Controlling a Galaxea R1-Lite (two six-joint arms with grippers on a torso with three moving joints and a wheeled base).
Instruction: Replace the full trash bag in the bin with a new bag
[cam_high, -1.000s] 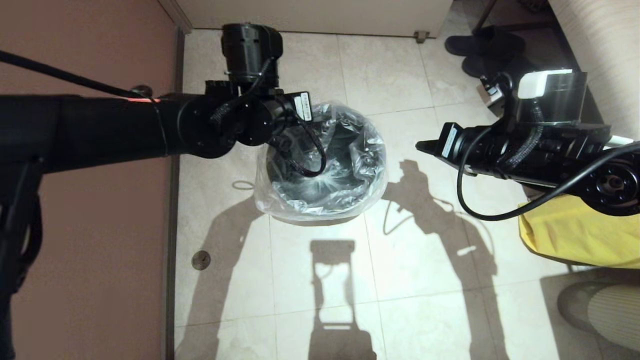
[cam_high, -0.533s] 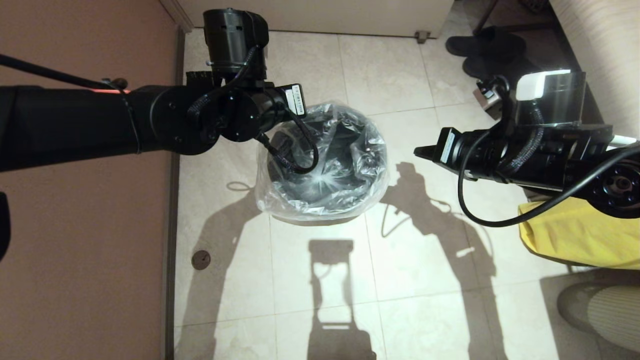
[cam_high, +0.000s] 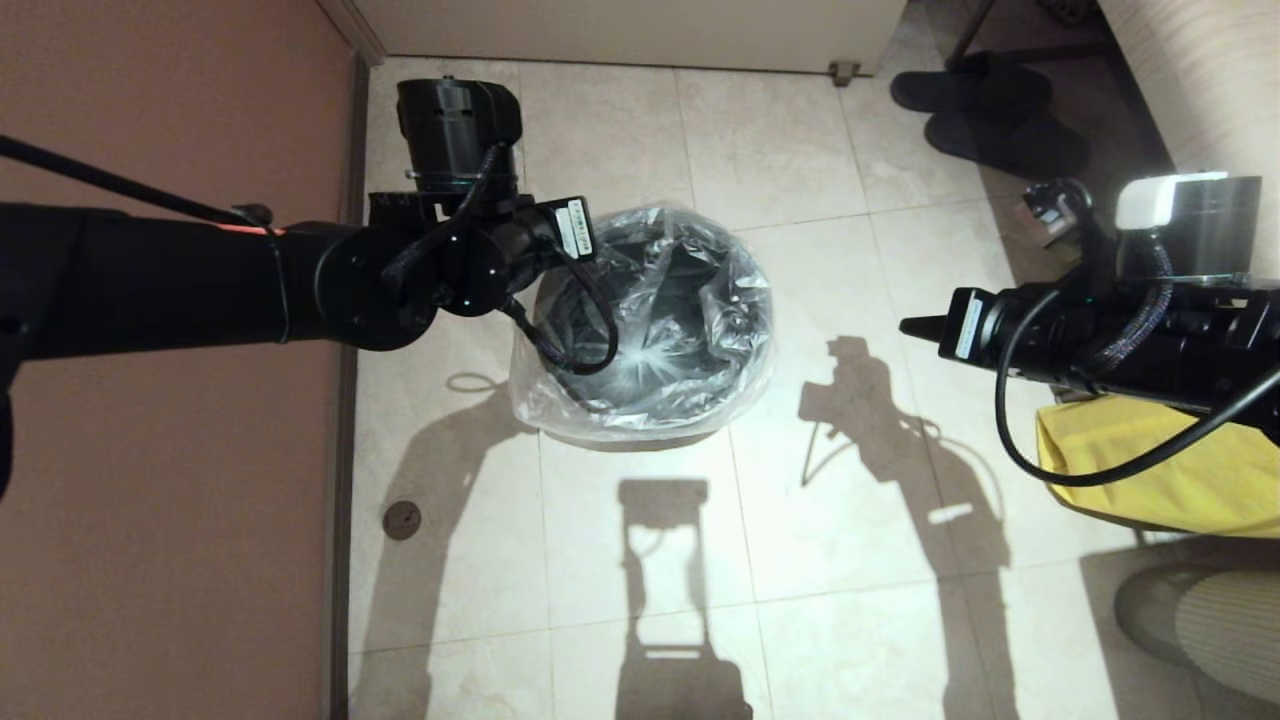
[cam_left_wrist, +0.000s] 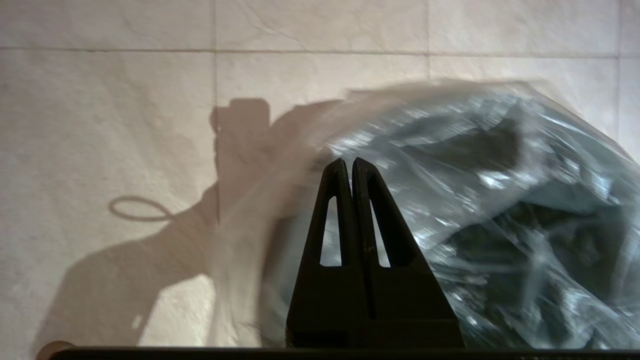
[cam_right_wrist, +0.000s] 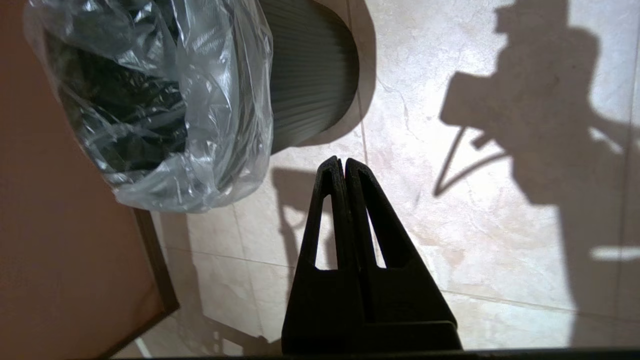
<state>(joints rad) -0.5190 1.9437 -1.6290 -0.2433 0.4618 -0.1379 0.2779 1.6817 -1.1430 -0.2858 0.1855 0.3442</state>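
The bin stands on the tiled floor, its dark ribbed side visible in the right wrist view. The new bag, clear and crinkly, lines it and drapes over the rim all round. My left gripper is shut with nothing seen between its fingers, hanging over the left side of the bag. In the head view its fingers are hidden under the wrist. My right gripper is shut and empty. It hangs over bare floor, well to the right of the bin.
A brown wall runs close along the bin's left. Black slippers lie at the back right. An opaque yellow sheet sits under my right arm. A floor drain is at the near left.
My left arm has barely moved, still over the left side of the bag. My right arm has drawn back to the right, away from the bin. The bag stays on the rim.
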